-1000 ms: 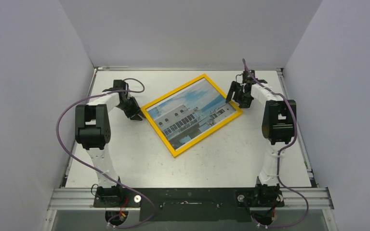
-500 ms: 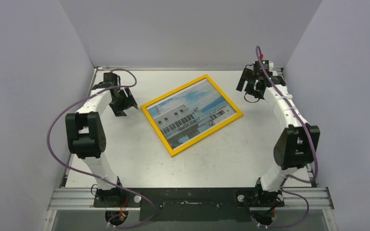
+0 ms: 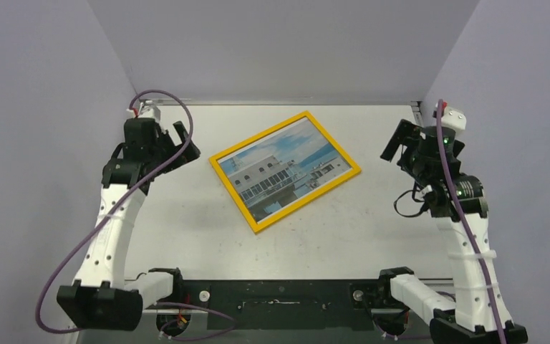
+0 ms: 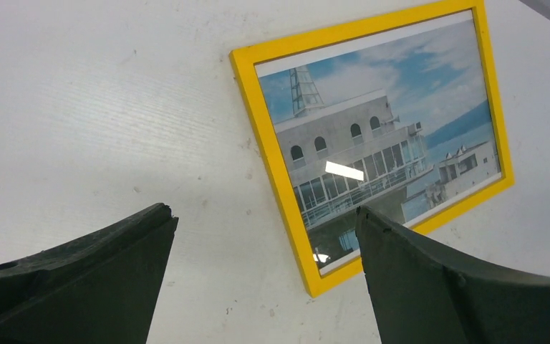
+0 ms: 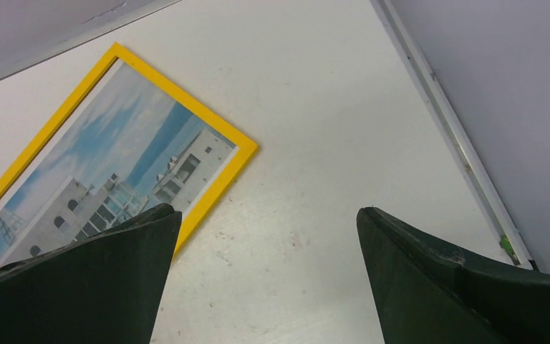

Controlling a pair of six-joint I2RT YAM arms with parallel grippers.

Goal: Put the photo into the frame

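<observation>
Frame down, both grippers wide. My left gripper [image 3: 186,142] and right gripper [image 3: 398,147] hang over the table [image 3: 186,236] with their jaws spread apart and nothing between them. One is on either side of the frame [image 3: 233,192], and both are well apart from it.

The frame lies flat and skewed toward the far half of the table, yellow face up. The photo [image 3: 286,170] of the white building under blue sky shows inside it. No view tells whether the photo is fully seated, or what lies behind it.

In the left wrist view my dark fingers [image 4: 79,279] fill the bottom corners. The one at the picture's right covers a stretch of the frame's lower edge, and a glare patch [image 4: 344,170] blots part of the building. In the right wrist view another finger [image 5: 79,279] hides the frame's near end, and one corner runs off the picture's left side.

Bare table rings the frame on every side, and the back wall [image 3: 279,50] is the nearest border, beyond its far corner. The right wrist view shows the metal rail [image 5: 450,136] along the table's right edge, under the side wall [image 5: 515,86]. Only the overhead view shows all four corners of the frame.
</observation>
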